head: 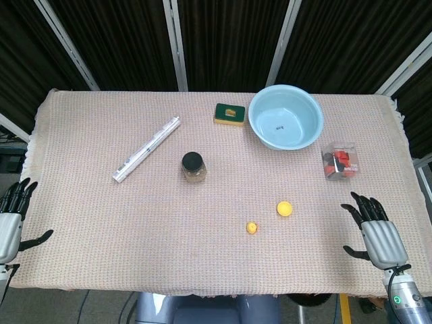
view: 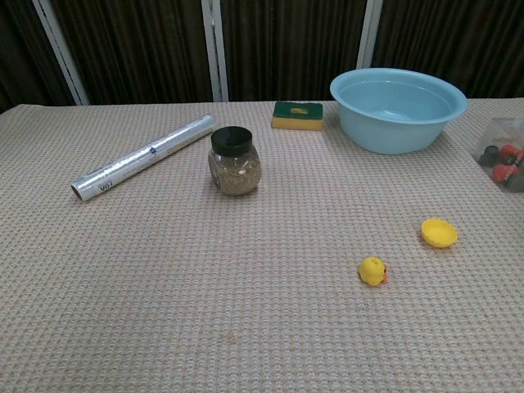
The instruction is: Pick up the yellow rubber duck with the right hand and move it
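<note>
- The right robot hand [head: 376, 233] rests at the near right corner of the bench [head: 81, 202], fingers apart and holding nothing; the left robot hand [head: 12, 216] sits at the near left edge, also spread and empty
- The duck [head: 252, 228] stands on the near half of the bench, right of the middle, well apart from the right robot hand and untouched
- To do the pickup well, I judge the right robot hand should travel toward the left edge along the near edge, stop above the duck with fingers spread, come down, then close evenly around the body, since a small rounded toy may squirt out of a lopsided pinch
- A yellow cap [head: 285, 208] lies near the duck, a little farther in and toward the right edge; approach from the near side to avoid knocking it
- Open cloth stretches from the duck toward the near left corner, good room for setting it down
- Mid-bench stands a jar [head: 193, 167], with a foil roll [head: 146, 148] toward the left edge
- A clear box [head: 340, 162] sits by the right edge
- Along the far edge are a sponge [head: 229, 113] and a blue bowl [head: 285, 116], so that side is crowded
</note>
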